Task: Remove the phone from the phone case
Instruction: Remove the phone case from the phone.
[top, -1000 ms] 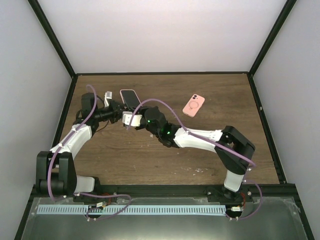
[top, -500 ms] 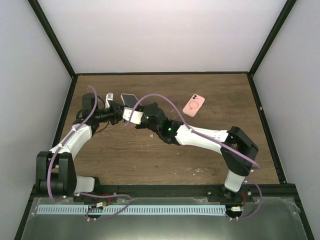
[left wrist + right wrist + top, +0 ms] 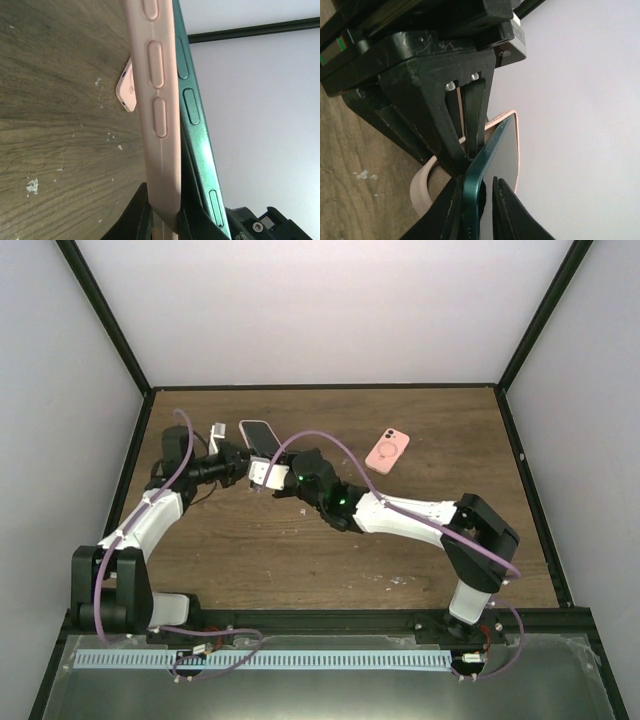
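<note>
The phone [image 3: 262, 434], dark green with a black screen, is held off the table at the back left, partly in its pink phone case [image 3: 244, 428]. In the left wrist view the pink phone case [image 3: 156, 100] runs up the frame with the green phone [image 3: 195, 125] peeling away from it on the right. My left gripper [image 3: 166, 216] is shut on the case's wall. In the right wrist view my right gripper [image 3: 479, 197] is slightly open around the phone [image 3: 487, 155] at its near corner, and the case [image 3: 420, 187] curls away to the left.
A second pink case [image 3: 387, 450] with a ring on its back lies flat on the wooden table [image 3: 330, 570] at the back right; it also shows small in the left wrist view as a pink object [image 3: 126, 92]. Black frame rails [image 3: 320, 387] edge the table.
The phone tipped down half a second ago and stands up again now. The right arm's elbow has shifted slightly to the right. The left grip is unchanged, but the right gripper has opened slightly.
</note>
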